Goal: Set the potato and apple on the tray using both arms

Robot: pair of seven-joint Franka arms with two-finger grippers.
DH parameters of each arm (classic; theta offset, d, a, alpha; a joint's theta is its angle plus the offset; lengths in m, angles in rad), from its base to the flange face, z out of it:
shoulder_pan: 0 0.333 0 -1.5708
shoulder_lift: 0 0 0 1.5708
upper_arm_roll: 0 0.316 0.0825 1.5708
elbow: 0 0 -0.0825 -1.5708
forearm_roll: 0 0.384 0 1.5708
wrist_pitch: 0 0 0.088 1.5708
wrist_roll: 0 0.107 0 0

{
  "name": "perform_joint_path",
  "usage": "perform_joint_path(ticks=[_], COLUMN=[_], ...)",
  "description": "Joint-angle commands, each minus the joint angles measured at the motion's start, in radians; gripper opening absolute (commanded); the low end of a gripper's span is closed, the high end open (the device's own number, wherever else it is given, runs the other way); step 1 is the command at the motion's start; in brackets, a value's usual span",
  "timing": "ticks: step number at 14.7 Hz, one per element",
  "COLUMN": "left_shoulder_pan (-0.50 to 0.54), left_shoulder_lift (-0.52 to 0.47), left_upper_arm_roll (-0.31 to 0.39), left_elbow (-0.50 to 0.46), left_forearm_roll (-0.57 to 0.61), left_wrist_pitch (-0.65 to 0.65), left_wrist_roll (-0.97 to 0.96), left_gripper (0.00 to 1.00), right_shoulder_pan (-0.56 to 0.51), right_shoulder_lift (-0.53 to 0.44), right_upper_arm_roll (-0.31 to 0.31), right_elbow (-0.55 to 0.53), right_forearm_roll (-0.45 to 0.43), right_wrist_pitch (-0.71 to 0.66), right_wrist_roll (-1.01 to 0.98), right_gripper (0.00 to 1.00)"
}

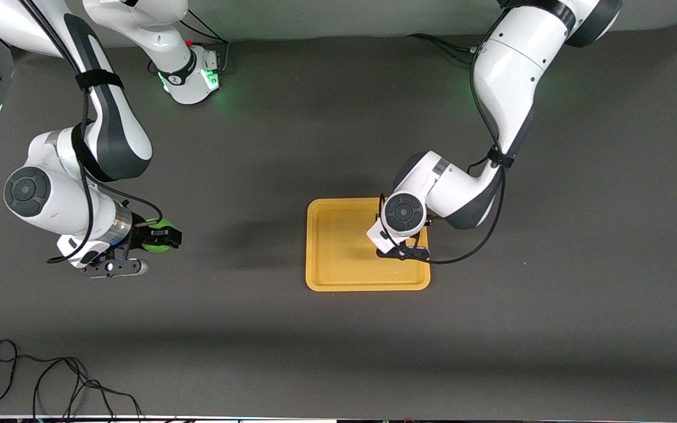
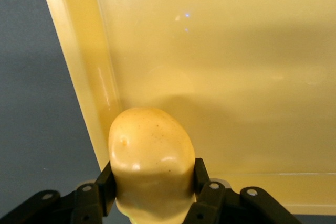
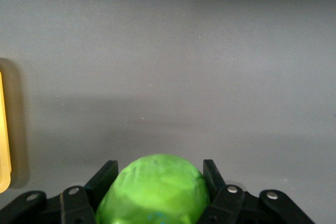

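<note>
Front view: tray point(image 1: 338, 235) under potato-gripping left gripper point(image 2: 152, 192); potato point(image 2: 151, 163).

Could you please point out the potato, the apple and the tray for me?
potato point(image 2: 149, 153): left wrist view, middle of its tan skin.
apple point(image 3: 155, 187): right wrist view, centre of its green top.
tray point(image 1: 338, 247): front view, bare floor.

One potato point(image 2: 151, 161), one apple point(image 1: 157, 238), one tray point(image 1: 338, 258), two arms, apparently one loose cable point(image 1: 50, 382).
</note>
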Motion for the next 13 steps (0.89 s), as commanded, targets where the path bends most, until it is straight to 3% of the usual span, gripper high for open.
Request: perform_joint_path(ticks=[1, 2, 5, 10, 13], left_shoulder_pan=[-0.008, -0.008, 0.0, 0.124, 0.232], left_shoulder_lift=[0.008, 0.008, -0.021, -0.258, -0.409], left_upper_arm_roll=[0.014, 0.014, 0.014, 0.008, 0.011], left_elbow=[0.001, 0.001, 0.003, 0.001, -0.005], left_forearm_roll=[0.013, 0.013, 0.007, -0.006, -0.036], left_wrist_pitch=[0.022, 0.027, 0.004, -0.226, -0.297], left_wrist_roll=[0.013, 0.011, -0.007, 0.045, 0.123], left_gripper=[0.74, 1.0, 1.0, 1.0, 1.0], right_shoulder_pan=[0.002, 0.002, 0.001, 0.006, 0.056], right_shoulder_lift=[0.016, 0.016, 0.051, 0.233, 0.365], right_upper_arm_roll=[0.033, 0.059, 0.134, 0.324, 0.416], right_elbow=[0.05, 0.056, 0.117, 0.289, 0.328], right_forearm_roll=[0.01, 0.009, 0.015, 0.006, -0.141], right_wrist_pitch=[-0.022, -0.022, -0.022, 0.001, 0.154], right_wrist_roll=[0.055, 0.089, 0.208, 0.52, 0.731], right_gripper=[0.38, 0.38, 0.39, 0.35, 0.35])
